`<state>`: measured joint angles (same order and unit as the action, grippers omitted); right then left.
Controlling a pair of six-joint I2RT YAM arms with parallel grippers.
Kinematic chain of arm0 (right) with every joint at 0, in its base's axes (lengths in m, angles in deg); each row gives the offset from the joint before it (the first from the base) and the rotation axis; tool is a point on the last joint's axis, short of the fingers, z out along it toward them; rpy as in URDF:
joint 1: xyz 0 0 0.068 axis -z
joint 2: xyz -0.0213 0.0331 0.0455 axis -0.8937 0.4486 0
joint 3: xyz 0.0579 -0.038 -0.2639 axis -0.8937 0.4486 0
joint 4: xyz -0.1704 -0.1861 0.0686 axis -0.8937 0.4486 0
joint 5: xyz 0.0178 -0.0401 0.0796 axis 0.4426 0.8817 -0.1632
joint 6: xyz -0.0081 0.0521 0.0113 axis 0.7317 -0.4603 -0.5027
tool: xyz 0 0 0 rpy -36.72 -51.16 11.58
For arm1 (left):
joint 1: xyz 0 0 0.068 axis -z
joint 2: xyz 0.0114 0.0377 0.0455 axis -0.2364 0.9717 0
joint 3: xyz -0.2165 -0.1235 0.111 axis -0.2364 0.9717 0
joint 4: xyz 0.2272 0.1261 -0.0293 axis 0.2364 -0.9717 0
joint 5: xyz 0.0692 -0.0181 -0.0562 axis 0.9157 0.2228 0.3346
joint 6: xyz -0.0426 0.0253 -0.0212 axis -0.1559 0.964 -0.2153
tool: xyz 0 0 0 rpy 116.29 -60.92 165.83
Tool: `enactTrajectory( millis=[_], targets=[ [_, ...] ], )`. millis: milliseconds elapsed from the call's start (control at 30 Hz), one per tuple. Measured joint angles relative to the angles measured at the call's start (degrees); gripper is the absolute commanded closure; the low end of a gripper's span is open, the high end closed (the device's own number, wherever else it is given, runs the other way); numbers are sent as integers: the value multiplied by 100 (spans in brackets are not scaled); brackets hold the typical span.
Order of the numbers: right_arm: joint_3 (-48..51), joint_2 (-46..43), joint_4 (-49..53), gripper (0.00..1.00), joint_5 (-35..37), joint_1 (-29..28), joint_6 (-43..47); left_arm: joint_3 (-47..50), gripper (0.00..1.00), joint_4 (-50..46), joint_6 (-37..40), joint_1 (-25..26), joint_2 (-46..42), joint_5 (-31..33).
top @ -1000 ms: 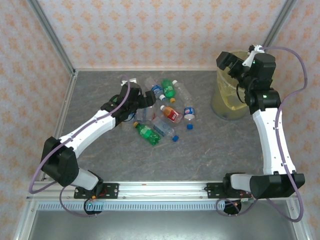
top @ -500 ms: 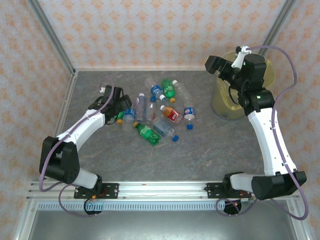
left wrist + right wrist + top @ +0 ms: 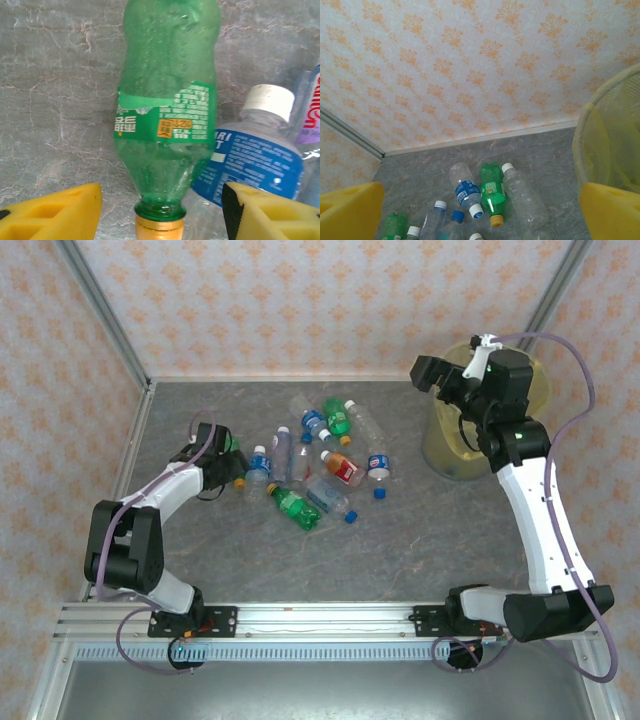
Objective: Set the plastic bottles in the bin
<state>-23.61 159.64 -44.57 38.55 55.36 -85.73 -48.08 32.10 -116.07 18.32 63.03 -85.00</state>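
Several plastic bottles (image 3: 322, 458) lie in a loose pile mid-table. At its left edge lies a green bottle (image 3: 167, 100) with an orange cap, its base (image 3: 232, 444) showing green from above. My left gripper (image 3: 231, 471) is open, its yellow fingers (image 3: 60, 212) on either side of that bottle's neck with a gap on both sides. A blue-labelled, white-capped bottle (image 3: 255, 155) lies against its right. My right gripper (image 3: 432, 372) hangs open and empty, high beside the yellow-lined bin (image 3: 446, 452). Its view looks down on the pile (image 3: 490, 192) and the bin's rim (image 3: 615, 135).
A blue cap (image 3: 380, 494) sits on a bottle at the right of the pile. Patterned walls close the back and sides, with metal posts in the corners. The bin stands at the back right, partly hidden by the right arm. Bare grey table (image 3: 420, 540) lies in front of the pile.
My left arm swung left from the pile's middle to the green bottle at its left edge, its jaws narrowing. My right gripper drifted slightly left from over the bin, then held still.
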Motion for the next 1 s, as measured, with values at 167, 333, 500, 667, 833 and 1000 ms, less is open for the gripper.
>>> enactTrajectory(
  millis=[167, 333, 500, 667, 833, 1000],
  targets=[
    [2, -76, 9, 0, 0, 0, 15, 105, 36, 146, 22, -101, 127, -212],
    [15, -83, 28, 0, 0, -2, 15, 170, 36, 275, 90, -101, 302, -339],
    [37, -83, 37, 0, -2, 0, 15, 179, 36, 435, 94, -103, 452, -380],
    [46, -83, 44, 0, -2, 0, 33, 190, 36, 623, 92, -105, 568, -455],
    [46, -83, 46, 0, -2, 0, 79, 190, 42, 719, 103, -105, 774, -492],
    [48, -83, 50, 0, -2, -2, 131, 190, 51, 743, 105, -105, 876, -492]
  ],
)
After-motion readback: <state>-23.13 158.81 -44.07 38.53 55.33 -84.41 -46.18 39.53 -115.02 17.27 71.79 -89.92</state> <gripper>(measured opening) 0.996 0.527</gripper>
